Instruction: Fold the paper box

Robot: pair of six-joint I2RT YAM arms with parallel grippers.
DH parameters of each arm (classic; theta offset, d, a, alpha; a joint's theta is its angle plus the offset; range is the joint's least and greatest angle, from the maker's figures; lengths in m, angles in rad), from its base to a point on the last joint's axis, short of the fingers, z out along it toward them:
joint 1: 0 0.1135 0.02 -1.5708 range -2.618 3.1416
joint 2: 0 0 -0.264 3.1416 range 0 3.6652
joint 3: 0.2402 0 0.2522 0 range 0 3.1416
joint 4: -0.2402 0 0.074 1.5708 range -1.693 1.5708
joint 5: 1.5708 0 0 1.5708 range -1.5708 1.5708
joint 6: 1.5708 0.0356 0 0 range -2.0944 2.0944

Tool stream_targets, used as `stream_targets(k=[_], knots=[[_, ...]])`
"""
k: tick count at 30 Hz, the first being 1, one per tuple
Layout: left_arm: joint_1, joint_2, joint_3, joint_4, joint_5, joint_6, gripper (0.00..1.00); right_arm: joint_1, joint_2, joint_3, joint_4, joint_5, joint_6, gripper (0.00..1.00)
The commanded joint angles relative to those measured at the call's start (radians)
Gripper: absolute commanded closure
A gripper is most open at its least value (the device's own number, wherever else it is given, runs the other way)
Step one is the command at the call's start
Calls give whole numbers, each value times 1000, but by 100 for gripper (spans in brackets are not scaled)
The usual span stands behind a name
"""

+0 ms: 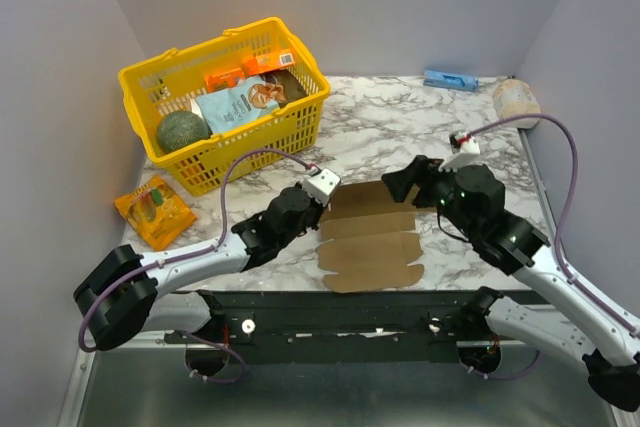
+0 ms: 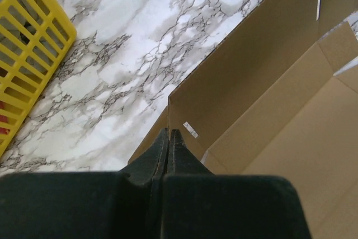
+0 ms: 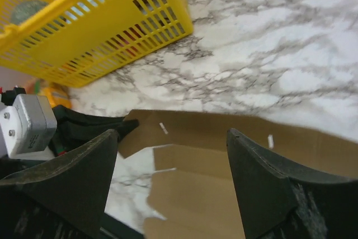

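Observation:
The paper box (image 1: pixel 370 237) is a flat brown die-cut cardboard sheet with notched flaps, lying on the marble table in front of the arms. Its far panel is lifted upright along a crease, as the left wrist view (image 2: pixel 263 54) shows. My left gripper (image 1: pixel 318 211) is shut on the left corner of that raised panel; its fingers (image 2: pixel 169 134) pinch the thin edge. My right gripper (image 1: pixel 402 183) is open and empty, hovering over the sheet's far right part. In the right wrist view its jaws (image 3: pixel 172 134) stand wide apart above the cardboard (image 3: pixel 224 194), with the left gripper (image 3: pixel 95 126) at the panel's corner.
A yellow basket (image 1: pixel 140 72) with groceries stands at the back left, and also shows in both wrist views (image 2: pixel 28 54) (image 3: pixel 112 26). An orange printed packet lies at the left edge. A small blue box (image 1: pixel 449 79) and a pale jar (image 1: pixel 515 99) lie at the back right.

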Motion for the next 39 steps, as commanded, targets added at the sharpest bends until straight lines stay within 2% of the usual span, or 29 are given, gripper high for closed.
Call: stream_targets(k=[1, 2, 4, 8, 15, 26, 29, 30, 32, 33, 35, 36, 38, 39], knots=[[-32, -70, -66, 162, -108, 1, 100, 6, -79, -176, 48, -20, 448, 15], [-35, -75, -79, 164, -112, 6, 100, 6, -84, -210, 82, -55, 544, 15], [-43, -86, -88, 167, -135, 16, 100, 6, -84, -256, 200, -88, 603, 15], [-56, -110, -125, 196, -139, 32, 100, 4, -18, -290, 234, -65, 714, 15], [-79, -118, -137, 202, -153, 35, 100, 4, 25, -336, 392, -30, 784, 15], [-139, -100, -138, 220, -199, 90, 100, 2, 169, -354, 492, 9, 861, 23], [-141, -95, -135, 214, -199, 99, 100, 2, 192, -363, 498, 9, 867, 36], [-141, -92, -135, 211, -199, 99, 100, 2, 194, -371, 501, 9, 872, 44], [-141, -87, -131, 202, -199, 93, 100, 2, 197, -386, 506, 15, 889, 53], [-141, -83, -126, 197, -198, 90, 99, 2, 198, -405, 510, 19, 892, 63], [-141, -78, -120, 184, -191, 73, 96, 1, 200, -420, 516, 27, 899, 73], [-141, -78, -122, 182, -178, 69, 92, 2, 203, -431, 516, 30, 899, 81], [-141, -78, -114, 176, -161, 56, 85, 1, 206, -439, 518, 33, 900, 84], [-141, -80, -111, 173, -147, 55, 76, 2, 208, -440, 518, 33, 898, 87]])
